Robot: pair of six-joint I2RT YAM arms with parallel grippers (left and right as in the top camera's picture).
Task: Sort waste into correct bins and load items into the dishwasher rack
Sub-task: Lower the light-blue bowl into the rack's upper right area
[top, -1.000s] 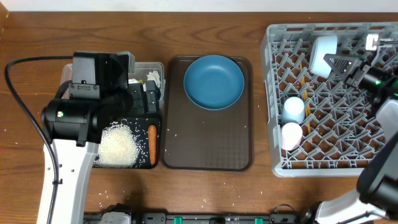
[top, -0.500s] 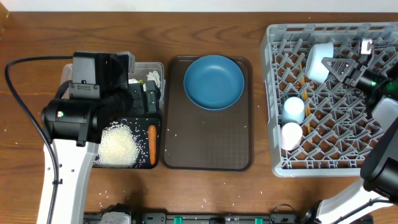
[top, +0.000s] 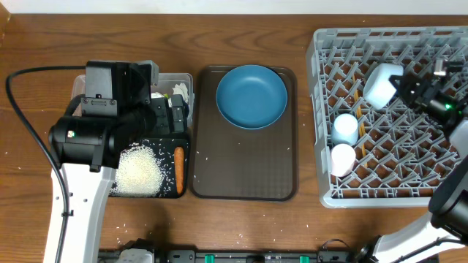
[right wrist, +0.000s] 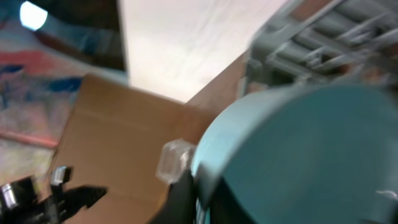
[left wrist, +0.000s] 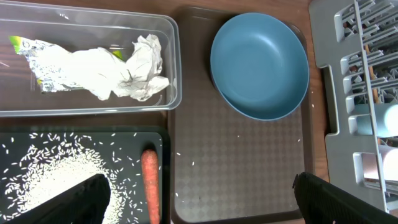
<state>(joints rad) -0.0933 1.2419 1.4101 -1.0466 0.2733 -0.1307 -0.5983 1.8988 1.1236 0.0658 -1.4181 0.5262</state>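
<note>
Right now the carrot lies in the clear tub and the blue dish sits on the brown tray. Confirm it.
Wrong on the carrot: it lies in the black tray beside the rice, not the clear tub, as the left wrist view shows. The blue dish does sit on the brown tray.

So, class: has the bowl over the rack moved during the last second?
Yes. The light blue bowl, held by the right gripper, has shifted away from the dishwasher rack's far rim, toward the nearest cup.

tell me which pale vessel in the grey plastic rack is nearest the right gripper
The large light blue bowl at the rack's far side, tilted and touching the right gripper. The two smaller pale cups stand apart from it near the rack's left wall.
</note>
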